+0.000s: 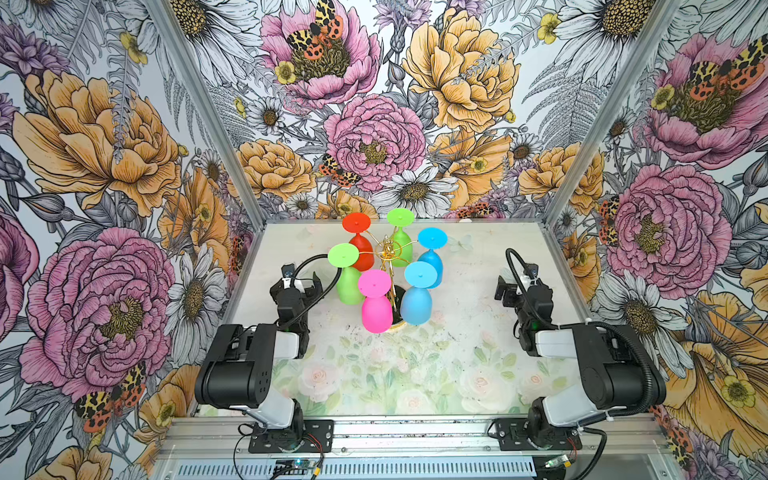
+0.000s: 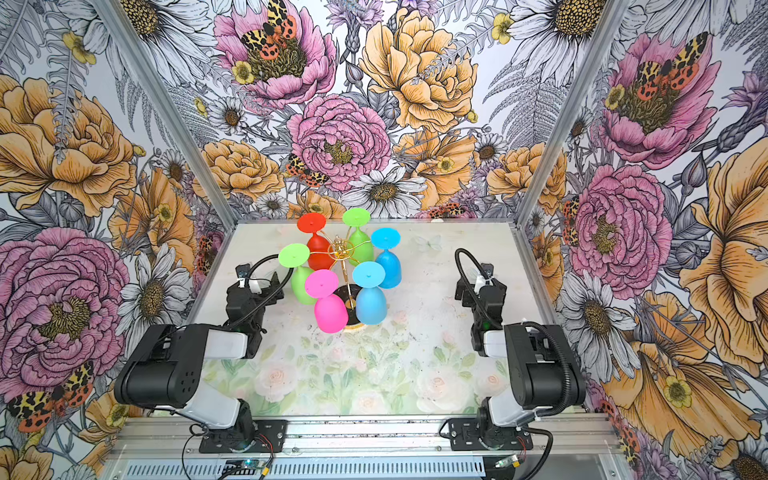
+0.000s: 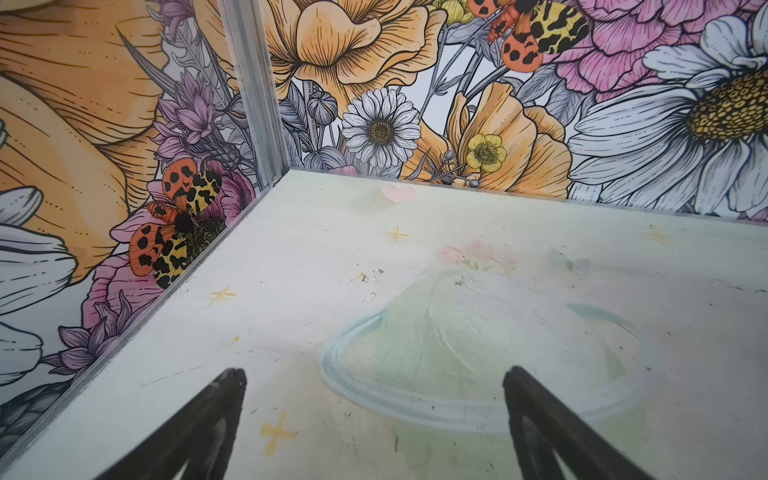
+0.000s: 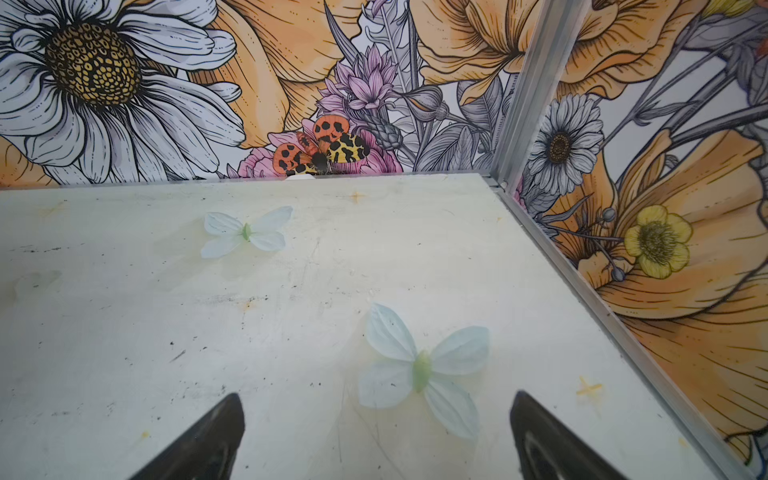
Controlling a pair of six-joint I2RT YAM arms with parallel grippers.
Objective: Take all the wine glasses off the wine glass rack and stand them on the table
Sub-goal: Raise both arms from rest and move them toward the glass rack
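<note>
The gold wire wine glass rack (image 1: 389, 251) (image 2: 341, 249) stands on its black round base (image 2: 345, 296) at about the middle of the table. Several coloured wine glasses hang upside down from its arms: pink (image 1: 375, 306), blue (image 1: 417, 302), green (image 1: 348, 282), red (image 1: 360, 249) among them. My left gripper (image 1: 300, 281) (image 3: 374, 371) is open and empty, just left of the green glass and apart from it. My right gripper (image 1: 512, 287) (image 4: 376, 397) is open and empty, well to the right of the rack. Neither wrist view shows the rack or a glass.
The floral-printed table (image 1: 395, 374) is boxed in by flowered walls with aluminium corner posts (image 3: 253, 91) (image 4: 530, 87). Both arm bases sit on the front rail (image 1: 415, 432). Butterfly prints (image 4: 422, 370) mark the surface under the right gripper.
</note>
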